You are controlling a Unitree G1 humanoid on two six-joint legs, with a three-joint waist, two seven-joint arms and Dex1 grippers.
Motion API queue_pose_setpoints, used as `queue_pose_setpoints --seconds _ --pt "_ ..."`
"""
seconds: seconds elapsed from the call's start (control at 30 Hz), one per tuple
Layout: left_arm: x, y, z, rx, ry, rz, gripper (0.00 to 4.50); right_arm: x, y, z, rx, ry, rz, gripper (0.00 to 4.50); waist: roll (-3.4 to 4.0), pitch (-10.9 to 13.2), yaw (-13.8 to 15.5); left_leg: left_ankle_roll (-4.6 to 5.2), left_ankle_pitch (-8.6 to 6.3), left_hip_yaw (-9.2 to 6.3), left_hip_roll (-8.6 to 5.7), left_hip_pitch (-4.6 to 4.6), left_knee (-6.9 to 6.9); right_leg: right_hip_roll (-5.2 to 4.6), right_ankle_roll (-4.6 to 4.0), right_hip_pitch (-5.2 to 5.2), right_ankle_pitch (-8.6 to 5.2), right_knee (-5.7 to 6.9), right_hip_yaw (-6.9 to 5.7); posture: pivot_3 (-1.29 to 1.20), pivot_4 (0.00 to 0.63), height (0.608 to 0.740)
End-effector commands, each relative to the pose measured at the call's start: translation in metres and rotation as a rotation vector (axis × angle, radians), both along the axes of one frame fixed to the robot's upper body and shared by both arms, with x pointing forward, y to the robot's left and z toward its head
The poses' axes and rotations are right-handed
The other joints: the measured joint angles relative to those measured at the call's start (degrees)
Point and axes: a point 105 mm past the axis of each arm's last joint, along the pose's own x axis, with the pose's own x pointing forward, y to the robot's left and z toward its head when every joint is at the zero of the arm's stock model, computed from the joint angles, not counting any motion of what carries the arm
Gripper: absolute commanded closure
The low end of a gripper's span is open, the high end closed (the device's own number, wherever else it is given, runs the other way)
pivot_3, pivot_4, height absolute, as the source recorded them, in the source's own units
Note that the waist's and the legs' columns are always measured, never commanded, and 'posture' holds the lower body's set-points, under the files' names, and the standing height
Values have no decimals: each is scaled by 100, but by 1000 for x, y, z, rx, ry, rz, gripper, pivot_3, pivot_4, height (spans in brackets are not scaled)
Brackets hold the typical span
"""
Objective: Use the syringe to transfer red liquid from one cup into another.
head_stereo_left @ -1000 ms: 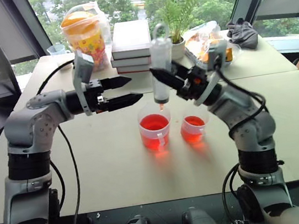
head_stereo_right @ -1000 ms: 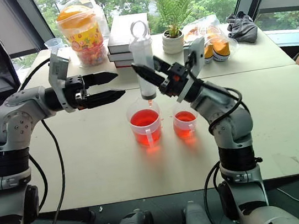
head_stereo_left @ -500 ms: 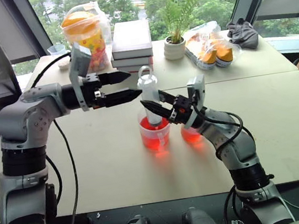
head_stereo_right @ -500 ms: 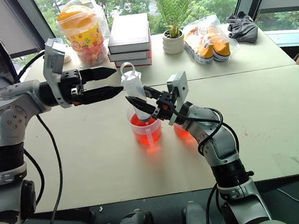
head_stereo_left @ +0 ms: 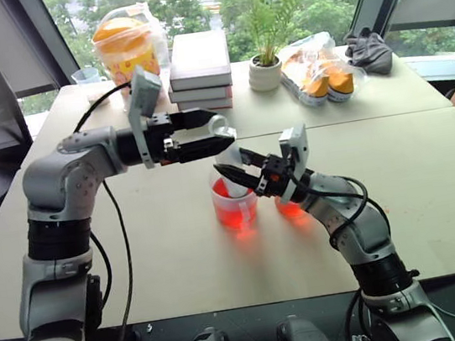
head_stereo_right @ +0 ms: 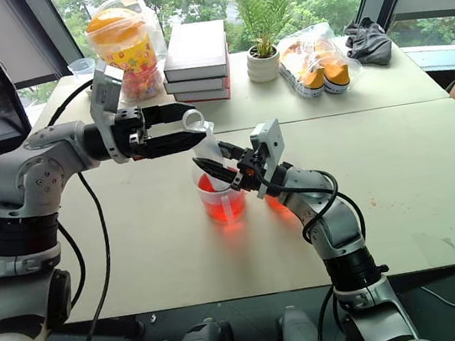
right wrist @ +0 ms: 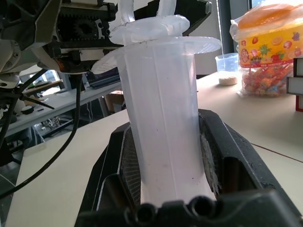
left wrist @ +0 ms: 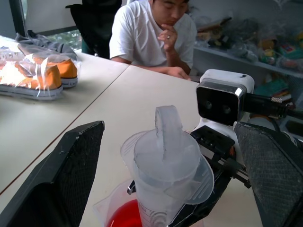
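The large cup (head_stereo_left: 235, 206) and the small cup (head_stereo_left: 294, 207), both holding red liquid (head_stereo_left: 233, 198), are standing side by side near the table (head_stereo_left: 180, 253) centre. The right gripper (head_stereo_left: 236, 169) is clenching the syringe (head_stereo_right: 209, 152) barrel, keeping it upright with its lower end inside the large cup. The left gripper (head_stereo_left: 215, 130) is reaching in level, fingers released, flanking the plunger ring. Farther away, books (head_stereo_left: 201, 70), a plant (head_stereo_left: 262, 21), shoes (head_stereo_left: 326, 76) and a candy jar (head_stereo_left: 127, 49) are resting. No writing is readable.

Red liquid (head_stereo_left: 233, 201) is seen in two clear cups on the beige worktop (head_stereo_left: 163, 256); the syringe (right wrist: 163, 127) is frosted white, the fingers (left wrist: 71, 175) black, the far jar (head_stereo_left: 127, 45) orange-lidded
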Motion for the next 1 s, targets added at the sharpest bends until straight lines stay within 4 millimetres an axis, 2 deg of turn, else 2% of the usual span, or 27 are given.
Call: queue_pose_setpoints --seconds 0.03,0.07,0.17,0.4,0.53,1.0 --pt "-3 -3 9 -12 -46 -8 0 -4 0 10 12 -49 6 3131 0 0 2 0 0 0 0 0 0 0 0 0 0 0 0 0 150 740" --pt "-3 -4 8 -11 -47 -11 0 -4 0 10 11 -49 6 3131 0 0 2 0 0 0 0 0 0 0 0 0 0 0 0 0 150 740" --pt "-4 -5 9 -15 -47 -15 866 -3 0 10 10 -48 5 3131 0 0 2 0 0 0 0 0 0 0 0 0 0 1 0 0 150 740" --pt "-5 -3 14 -37 -43 -12 4468 -3 0 10 2 -46 7 3131 0 0 3 0 0 0 0 0 1 -1 0 0 0 1 0 0 150 740" --pt "-5 -4 15 -40 -48 -6 4491 -4 2 8 -10 -33 18 3131 0 0 4 0 0 0 0 0 1 -1 0 0 0 1 0 0 150 740" --pt "9 8 41 -77 -125 70 4491 -5 6 -13 -98 62 84 3131 0 0 5 0 0 0 0 0 4 0 0 0 0 3 0 0 150 740"
